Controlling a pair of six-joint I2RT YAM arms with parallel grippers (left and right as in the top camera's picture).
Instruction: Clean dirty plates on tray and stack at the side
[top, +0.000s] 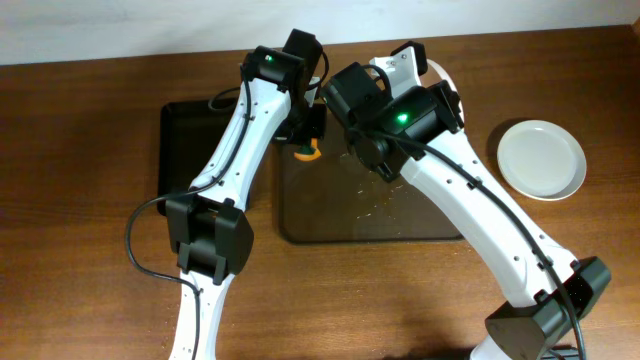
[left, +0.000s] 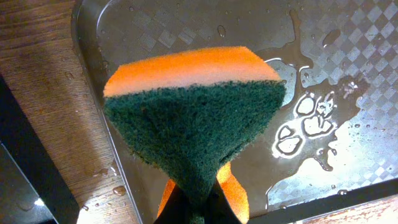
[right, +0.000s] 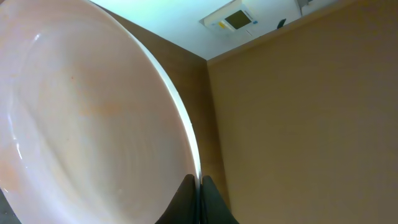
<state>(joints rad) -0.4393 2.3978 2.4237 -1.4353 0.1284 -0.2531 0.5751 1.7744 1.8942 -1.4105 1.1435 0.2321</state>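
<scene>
On the far left of the overhead view a black tray (top: 190, 140) lies flat on the brown wood counter (top: 80, 250). Nothing shows on it. The left arm (top: 235, 140) reaches up across its right edge.

Just right of it, in the middle, lies a second tray, the wet tray (top: 340, 215). The two trays are near each other, with a strip of wood between them. Small specks dot the wet tray; I cannot tell if they are crumbs or drops. In the left wrist view, water (left: 305, 124) sits on it in little pools.

The left tool (left: 196, 211) is closed tight on a sponge (left: 193, 118), pinching it at the bottom. The sponge is orange with a rough green side. It is above the upper left corner of the wet tray and fills the middle of that view, so the fingers hardly show.

The right arm (top: 480, 200) crosses over the wet tray's upper right part and hides it. The right tool (right: 196, 199) is clamped on the rim of the held plate (right: 81, 124). This plate is lifted and tipped up, with a wall (right: 311, 124) behind it. From above, the arm covers nearly all of it.

At the far right a white plate (top: 541, 160) lies flat on the counter, close to the wet tray.

In all: two trays, two plates, one sponge, two arms.
</scene>
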